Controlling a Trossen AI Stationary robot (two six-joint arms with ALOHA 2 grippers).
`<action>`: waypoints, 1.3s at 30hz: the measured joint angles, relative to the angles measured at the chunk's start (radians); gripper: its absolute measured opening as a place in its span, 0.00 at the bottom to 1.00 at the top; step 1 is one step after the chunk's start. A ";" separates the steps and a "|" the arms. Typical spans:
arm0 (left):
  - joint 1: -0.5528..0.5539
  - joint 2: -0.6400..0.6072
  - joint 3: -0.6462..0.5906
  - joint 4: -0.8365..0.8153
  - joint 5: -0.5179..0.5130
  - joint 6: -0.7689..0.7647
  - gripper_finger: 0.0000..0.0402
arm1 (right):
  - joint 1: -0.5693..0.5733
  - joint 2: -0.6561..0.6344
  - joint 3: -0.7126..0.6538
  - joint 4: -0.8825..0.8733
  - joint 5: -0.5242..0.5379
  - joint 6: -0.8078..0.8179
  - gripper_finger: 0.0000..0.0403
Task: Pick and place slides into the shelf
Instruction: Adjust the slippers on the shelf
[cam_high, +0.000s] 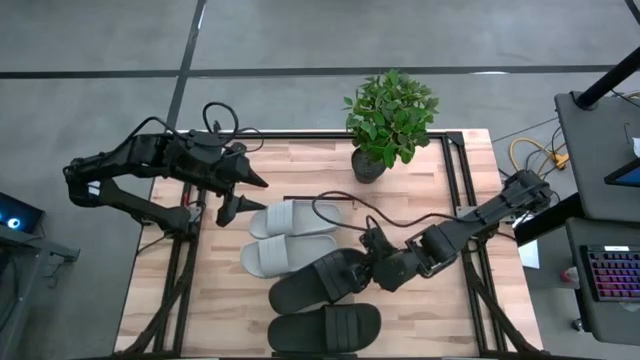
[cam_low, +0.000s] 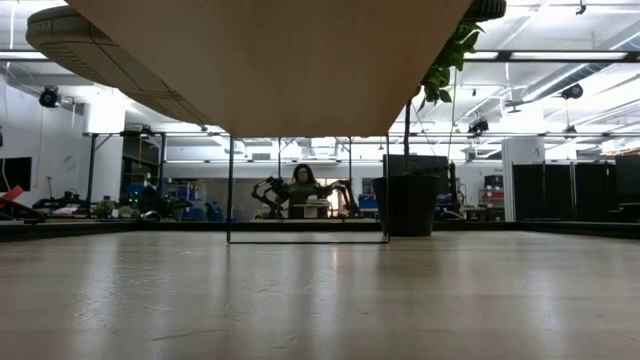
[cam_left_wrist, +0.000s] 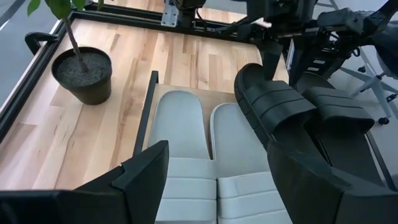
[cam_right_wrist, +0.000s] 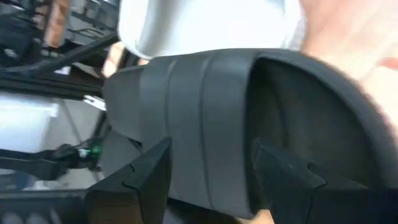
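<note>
The right gripper (cam_high: 368, 268) sits at the toe end of a matte black open-toe slide sandal with a wide ribbed strap (cam_high: 318, 280), its two dark fingers (cam_right_wrist: 146, 177) set either side of that strap; the jaws stand partly spread around it and appear to grip it, the sandal being raised and tilted in the left wrist view (cam_left_wrist: 277, 106). This sandal lies just beside the second black slide sandal (cam_high: 325, 328), which rests flat near the table's front edge. The two pale grey slide sandals (cam_high: 290, 238) lie side by side on the narrow pale wood shelf panel (cam_left_wrist: 205, 91), whose thin black end bar (cam_left_wrist: 148, 106) runs along one side. The left gripper (cam_high: 238, 195) hovers at the toe end of the grey pair, jaws partly spread, holding nothing. A green leafy plant in a dark round pot (cam_high: 385, 125) stands on the light wooden table (cam_high: 210, 300), behind the sandals.
</note>
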 joint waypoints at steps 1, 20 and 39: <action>0.000 0.000 0.000 0.000 0.002 0.000 0.64 | 0.000 0.000 -0.016 0.034 -0.001 0.004 0.51; 0.000 0.000 0.000 0.002 0.016 0.024 0.64 | 0.000 -0.005 -0.097 0.169 -0.029 0.029 0.19; 0.000 0.000 -0.009 0.009 0.016 0.032 0.64 | 0.073 -0.062 -0.096 0.161 -0.010 0.158 0.02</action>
